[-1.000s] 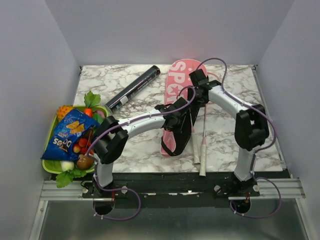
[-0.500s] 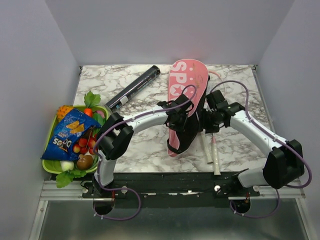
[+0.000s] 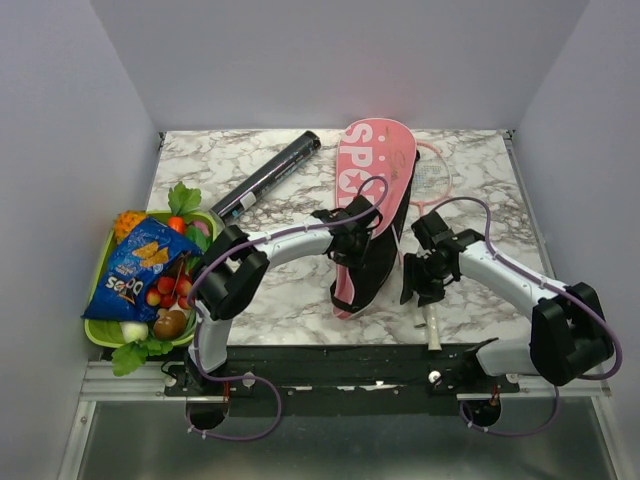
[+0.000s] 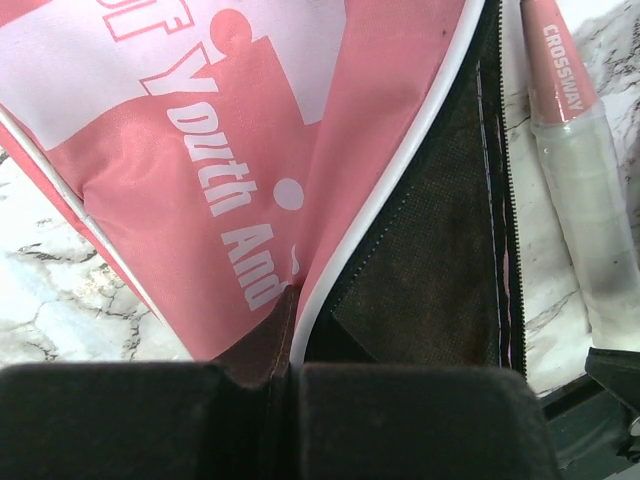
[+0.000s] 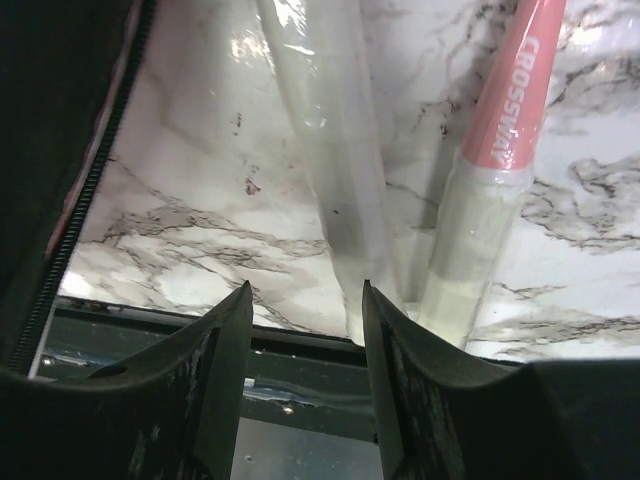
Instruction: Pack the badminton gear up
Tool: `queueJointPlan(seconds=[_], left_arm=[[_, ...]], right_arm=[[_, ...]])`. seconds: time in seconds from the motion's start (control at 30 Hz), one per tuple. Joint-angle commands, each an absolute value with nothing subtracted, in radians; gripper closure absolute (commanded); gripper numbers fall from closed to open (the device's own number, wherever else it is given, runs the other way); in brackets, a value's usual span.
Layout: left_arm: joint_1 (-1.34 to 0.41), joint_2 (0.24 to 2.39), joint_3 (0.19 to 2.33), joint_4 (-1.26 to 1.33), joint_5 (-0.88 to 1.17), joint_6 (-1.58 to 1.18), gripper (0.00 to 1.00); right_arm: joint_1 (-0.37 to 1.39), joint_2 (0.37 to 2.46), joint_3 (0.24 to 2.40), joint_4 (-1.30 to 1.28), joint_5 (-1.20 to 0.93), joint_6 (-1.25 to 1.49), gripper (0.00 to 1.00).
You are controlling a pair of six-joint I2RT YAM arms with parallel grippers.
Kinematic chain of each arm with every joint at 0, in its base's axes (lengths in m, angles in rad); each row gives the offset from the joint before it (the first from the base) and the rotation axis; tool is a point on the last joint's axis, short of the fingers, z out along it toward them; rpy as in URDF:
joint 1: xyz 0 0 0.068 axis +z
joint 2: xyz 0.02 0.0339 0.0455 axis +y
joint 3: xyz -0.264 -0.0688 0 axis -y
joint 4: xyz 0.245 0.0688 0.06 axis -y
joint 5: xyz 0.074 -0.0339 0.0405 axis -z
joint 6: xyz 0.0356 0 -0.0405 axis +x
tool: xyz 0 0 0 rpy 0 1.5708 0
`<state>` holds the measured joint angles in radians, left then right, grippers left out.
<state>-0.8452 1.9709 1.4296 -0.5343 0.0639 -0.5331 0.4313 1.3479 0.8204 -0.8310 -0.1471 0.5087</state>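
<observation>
Nearest the arms, the white handles of the two rackets lie side by side on the table, their ends toward the near edge. The right tool hangs just over them with its fingers spread and one handle lined up under the gap; nothing is pinched. The rackets look light and stiff, with smooth wrapped grips (likely slippery), so the handle is the place to take hold, never the strings. Just beside them lies the pink bag, its zip open and its dark lining showing. The left tool is pressed together on the bag's piped edge, seemingly lifting that soft flap, though how far is hard to tell. Beyond, the racket heads rest by the bag's top, and the black tube lies well apart at the far left.
</observation>
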Motion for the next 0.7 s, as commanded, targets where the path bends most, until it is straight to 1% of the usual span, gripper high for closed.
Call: queueJointPlan(seconds=[0.0,0.1,0.3,0.67], left_arm=[[-0.824,1.925,1.402,-0.466,0.008,-0.546,1.00],[-0.824,1.913,1.388,-0.465,0.008,-0.546,1.00],[-0.825,1.888,1.362,-0.457,0.008,-0.555,1.00],[-0.859,1.865,1.359,-0.486,-0.117,-0.548,1.00]], right_arm=[[0.433,1.348,0.785,-0.792,-0.146,0.555,0.45],[0.433,1.374,0.778,-0.779,-0.144,0.564,0.45],[0.433,1.405,0.778,-0.796,-0.074,0.572,0.45],[0.433,1.404,0.847,-0.862,0.035,0.561,0.45]])
